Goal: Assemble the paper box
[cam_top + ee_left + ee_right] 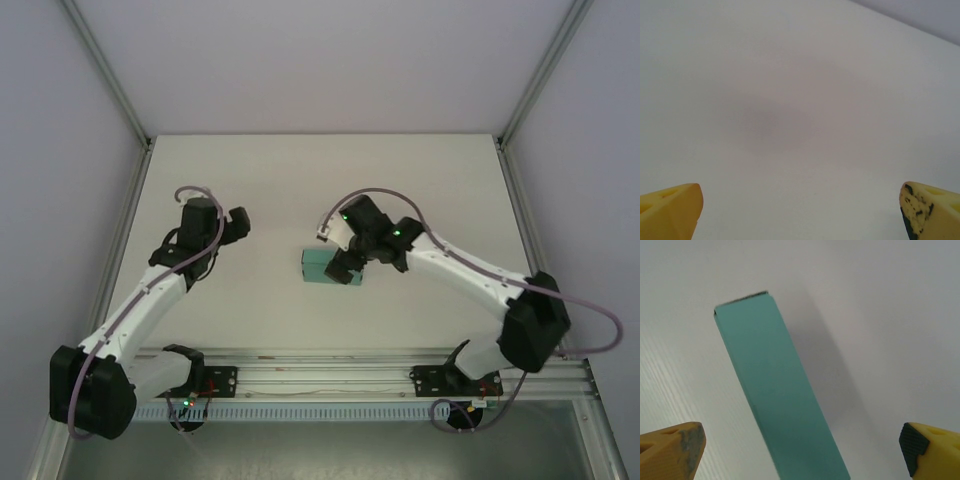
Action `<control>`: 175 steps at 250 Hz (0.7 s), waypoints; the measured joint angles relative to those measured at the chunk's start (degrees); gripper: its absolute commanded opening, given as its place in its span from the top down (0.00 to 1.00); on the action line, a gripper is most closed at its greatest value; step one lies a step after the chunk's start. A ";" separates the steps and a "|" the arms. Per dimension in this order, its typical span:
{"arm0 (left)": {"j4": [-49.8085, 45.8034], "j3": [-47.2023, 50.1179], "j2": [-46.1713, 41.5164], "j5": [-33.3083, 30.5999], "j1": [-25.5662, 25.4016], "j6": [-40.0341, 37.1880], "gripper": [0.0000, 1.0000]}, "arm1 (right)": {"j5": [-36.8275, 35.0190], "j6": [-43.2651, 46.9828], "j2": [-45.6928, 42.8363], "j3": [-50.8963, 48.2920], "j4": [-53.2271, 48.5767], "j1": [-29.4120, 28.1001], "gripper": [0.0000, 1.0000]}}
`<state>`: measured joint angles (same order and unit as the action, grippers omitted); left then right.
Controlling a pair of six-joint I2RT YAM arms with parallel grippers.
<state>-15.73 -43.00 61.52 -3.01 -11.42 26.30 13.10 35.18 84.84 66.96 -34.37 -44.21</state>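
Right claw (800, 452): jaws spread wide, gripping nothing; one yellow fingertip (670, 450) sits in each lower corner of the wrist view.
Box (776, 390): teal-green card, folded up into a slim rectangular box, lying flat on the white table (300, 180).
Box vs right claw: in the wrist view it runs up between the two fingertips, apart from both.
Box far end: thin dark gap along the end flap, at the top corner.
Box position: roughly mid-table in the overhead view, its right end hidden under the right claw.
Left claw (238, 225): jaws wide apart, nothing between them, white table surface under it.
Left claw position: left part of the table, well apart from the box.
Arms: both reach forward from the near edge, the right one bent in toward the middle.
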 measured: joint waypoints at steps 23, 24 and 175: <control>-0.02 2.29 -1.75 0.13 0.48 0.52 0.00 | 0.00 4.48 5.42 3.23 -2.69 0.00 0.02; -0.04 2.40 -1.86 0.15 0.50 0.59 0.00 | 0.00 4.81 5.81 3.43 -2.91 0.00 0.02; 0.09 4.66 -2.43 1.60 0.61 1.03 0.00 | -9.27 12.15 18.78 12.61 -8.00 -3.08 0.55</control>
<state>-15.64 -38.35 59.09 -1.41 -10.81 27.33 3.84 47.33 103.61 79.57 -42.37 -47.29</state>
